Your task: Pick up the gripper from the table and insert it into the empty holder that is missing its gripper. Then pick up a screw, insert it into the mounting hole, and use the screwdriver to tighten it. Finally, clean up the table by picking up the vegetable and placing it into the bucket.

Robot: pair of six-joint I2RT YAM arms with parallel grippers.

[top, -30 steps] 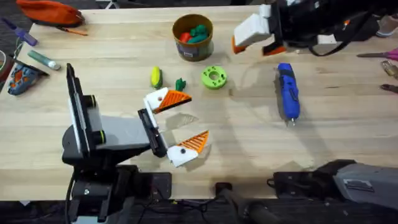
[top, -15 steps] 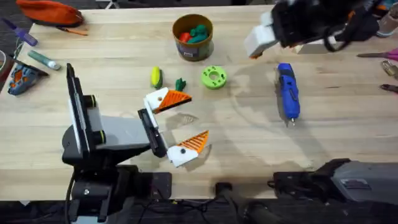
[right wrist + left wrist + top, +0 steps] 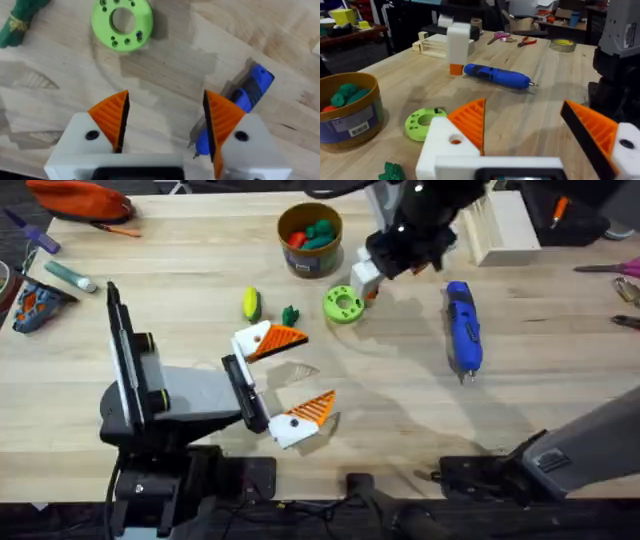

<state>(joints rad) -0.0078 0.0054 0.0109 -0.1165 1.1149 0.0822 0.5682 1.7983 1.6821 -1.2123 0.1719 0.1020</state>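
Swinging in from the far corner, the right gripper point(image 3: 165, 125) hangs spread between green disc point(image 3: 122, 23) and screwdriver point(image 3: 240, 100); left gripper point(image 3: 285, 380) gapes too (both fingertips fitted, vegetable point(image 3: 290, 315) unbinned).

Near the top centre of the overhead frame, on the table point(image 3: 150, 260), stands the bucket point(image 3: 310, 240), with toy vegetables point(image 3: 318, 232) in it; just below and right of it lies a perforated disc point(image 3: 344, 304), with a small leafy vegetable point(image 3: 290, 315) and then a corn piece point(image 3: 251, 304) to its left. Right of the disc, well apart, lies the screwdriver point(image 3: 462, 328), lengthwise up and down the frame. Between bucket and screwdriver, above the disc, hangs the right gripper point(image 3: 366, 280), and at lower centre, below the vegetables, sits the left gripper point(image 3: 285, 380).
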